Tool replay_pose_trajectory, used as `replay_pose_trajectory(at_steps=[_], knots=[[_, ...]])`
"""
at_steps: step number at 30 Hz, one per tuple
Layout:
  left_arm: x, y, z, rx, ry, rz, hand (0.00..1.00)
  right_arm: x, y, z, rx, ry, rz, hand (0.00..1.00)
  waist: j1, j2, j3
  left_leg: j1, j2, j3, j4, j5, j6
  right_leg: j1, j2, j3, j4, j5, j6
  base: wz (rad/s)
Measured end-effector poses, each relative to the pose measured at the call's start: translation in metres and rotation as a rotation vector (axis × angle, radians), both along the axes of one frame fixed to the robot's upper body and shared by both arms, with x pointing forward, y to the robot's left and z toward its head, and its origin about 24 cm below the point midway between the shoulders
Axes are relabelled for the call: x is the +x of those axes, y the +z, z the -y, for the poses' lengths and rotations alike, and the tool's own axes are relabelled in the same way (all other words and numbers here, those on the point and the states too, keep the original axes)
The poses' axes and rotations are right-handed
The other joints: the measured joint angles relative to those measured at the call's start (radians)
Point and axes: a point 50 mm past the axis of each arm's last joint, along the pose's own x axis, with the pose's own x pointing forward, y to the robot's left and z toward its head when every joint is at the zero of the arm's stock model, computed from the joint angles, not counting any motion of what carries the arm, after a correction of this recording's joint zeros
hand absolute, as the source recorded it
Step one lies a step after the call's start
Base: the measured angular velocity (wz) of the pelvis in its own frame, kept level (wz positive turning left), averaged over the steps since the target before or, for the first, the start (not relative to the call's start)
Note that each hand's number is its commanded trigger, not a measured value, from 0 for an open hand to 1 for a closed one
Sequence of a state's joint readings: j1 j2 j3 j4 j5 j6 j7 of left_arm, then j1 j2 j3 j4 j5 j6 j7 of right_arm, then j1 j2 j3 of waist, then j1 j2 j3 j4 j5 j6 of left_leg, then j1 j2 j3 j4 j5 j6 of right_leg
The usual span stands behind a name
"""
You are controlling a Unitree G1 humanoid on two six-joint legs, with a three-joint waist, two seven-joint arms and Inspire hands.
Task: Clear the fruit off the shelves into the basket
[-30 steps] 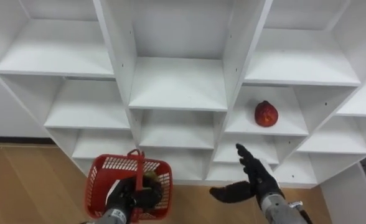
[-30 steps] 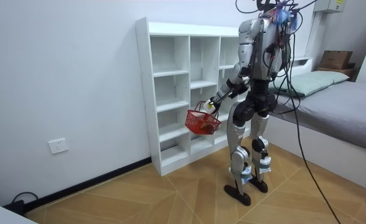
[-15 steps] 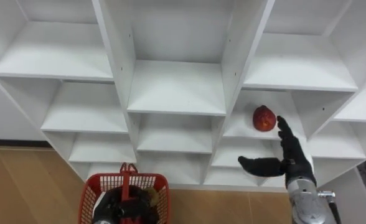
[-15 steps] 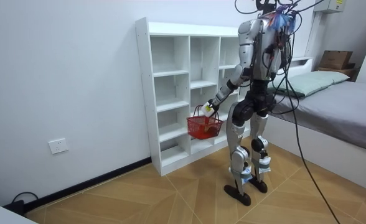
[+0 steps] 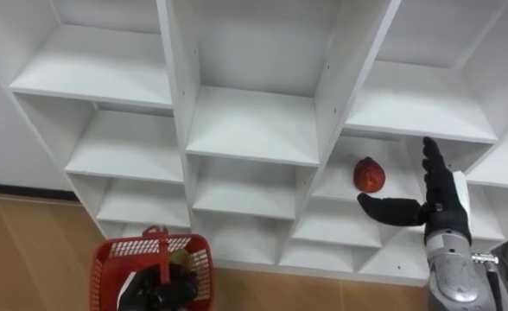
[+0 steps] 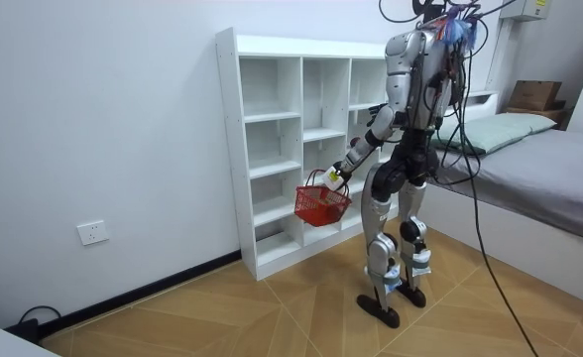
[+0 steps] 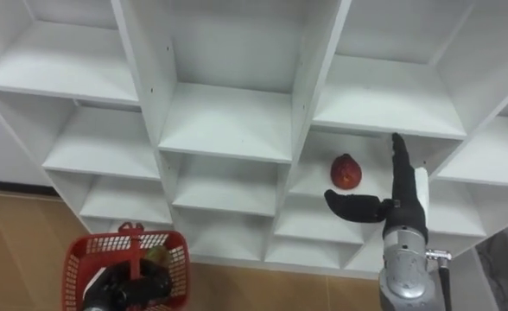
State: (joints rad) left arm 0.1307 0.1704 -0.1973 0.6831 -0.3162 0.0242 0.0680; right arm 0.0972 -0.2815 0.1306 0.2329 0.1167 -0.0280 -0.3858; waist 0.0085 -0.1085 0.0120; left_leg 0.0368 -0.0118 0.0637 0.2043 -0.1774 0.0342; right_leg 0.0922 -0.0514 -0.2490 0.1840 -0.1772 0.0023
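Right hand raised, fingers straight up and thumb spread wide; left hand low, fingers curled

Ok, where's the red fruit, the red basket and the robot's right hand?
red fruit (image 5: 369,174): left eye view, middle of its skin.
red basket (image 5: 133,249): left eye view, its back mesh wall.
right hand (image 5: 444,206): left eye view, middle of the hand, fingers straight.
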Motion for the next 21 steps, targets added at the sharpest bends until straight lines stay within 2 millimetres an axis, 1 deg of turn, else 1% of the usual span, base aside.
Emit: replay_pose_trajectory(at_steps=[3, 5, 8, 11, 13, 15, 16, 18, 21], knots=[[0.000, 0.000, -0.002, 0.006, -0.019, -0.002, 1.00, -0.001, -0.004, 0.002, 0.019, -0.015, -0.015, 0.00, 0.002, -0.005, -0.0016, 0.000, -0.001, -0.011, 0.001, 0.000, 0.000, 0.000, 0.001, 0.001, 0.000, 0.000, 0.000, 0.02], [0.000, 0.001, -0.003, 0.001, -0.017, -0.001, 1.00, -0.002, -0.006, 0.003, 0.030, -0.025, -0.024, 0.00, 0.004, -0.011, -0.0006, -0.005, -0.001, -0.013, 0.003, 0.000, 0.000, -0.003, 0.001, 0.000, 0.002, -0.001, -0.002, 0.00], [0.007, 0.007, -0.004, 0.003, -0.044, 0.031, 1.00, -0.003, -0.011, 0.009, 0.025, -0.046, -0.061, 0.00, 0.029, -0.027, 0.0024, -0.021, 0.001, -0.015, 0.019, -0.003, -0.001, -0.011, 0.003, -0.001, 0.002, -0.002, -0.003, 0.01], [0.012, 0.012, -0.003, 0.000, -0.061, 0.064, 1.00, 0.000, -0.011, 0.010, 0.023, -0.035, -0.075, 0.00, 0.053, -0.034, 0.0006, -0.042, 0.001, -0.016, 0.036, -0.011, 0.000, -0.025, 0.005, -0.001, 0.004, -0.002, -0.003, 0.01], [0.014, 0.014, -0.004, 0.008, -0.065, 0.073, 1.00, 0.010, -0.010, 0.010, 0.051, -0.023, -0.073, 0.00, 0.058, -0.042, -0.0022, -0.068, 0.001, -0.026, 0.050, -0.012, 0.001, -0.042, 0.004, -0.006, 0.008, -0.001, -0.003, 0.09], [0.015, 0.015, -0.008, 0.032, -0.085, 0.065, 1.00, 0.020, -0.010, 0.011, 0.063, -0.022, -0.086, 0.00, 0.056, -0.047, -0.0016, -0.083, 0.000, -0.039, 0.058, -0.013, 0.002, -0.051, 0.003, -0.017, 0.013, -0.001, -0.003, 0.14], [0.014, 0.015, -0.009, 0.035, -0.086, 0.061, 1.00, 0.025, -0.008, 0.011, 0.074, -0.024, -0.084, 0.00, 0.057, -0.048, -0.0017, -0.087, 0.001, -0.039, 0.058, -0.013, 0.002, -0.058, 0.002, -0.017, 0.018, -0.001, -0.003, 0.13], [0.013, 0.014, -0.013, 0.062, -0.104, 0.045, 1.00, 0.042, 0.000, 0.012, 0.100, -0.037, -0.063, 0.00, 0.057, -0.046, -0.0011, -0.110, 0.000, -0.045, 0.066, -0.013, 0.002, -0.073, 0.001, -0.029, 0.021, -0.001, -0.003, 0.09], [0.014, 0.015, -0.017, 0.086, -0.127, 0.037, 1.00, 0.052, 0.003, 0.014, 0.094, -0.050, -0.060, 0.00, 0.054, -0.046, -0.0005, -0.157, -0.001, -0.062, 0.087, -0.013, 0.002, -0.109, -0.001, -0.039, 0.032, -0.001, -0.003, 0.16]])
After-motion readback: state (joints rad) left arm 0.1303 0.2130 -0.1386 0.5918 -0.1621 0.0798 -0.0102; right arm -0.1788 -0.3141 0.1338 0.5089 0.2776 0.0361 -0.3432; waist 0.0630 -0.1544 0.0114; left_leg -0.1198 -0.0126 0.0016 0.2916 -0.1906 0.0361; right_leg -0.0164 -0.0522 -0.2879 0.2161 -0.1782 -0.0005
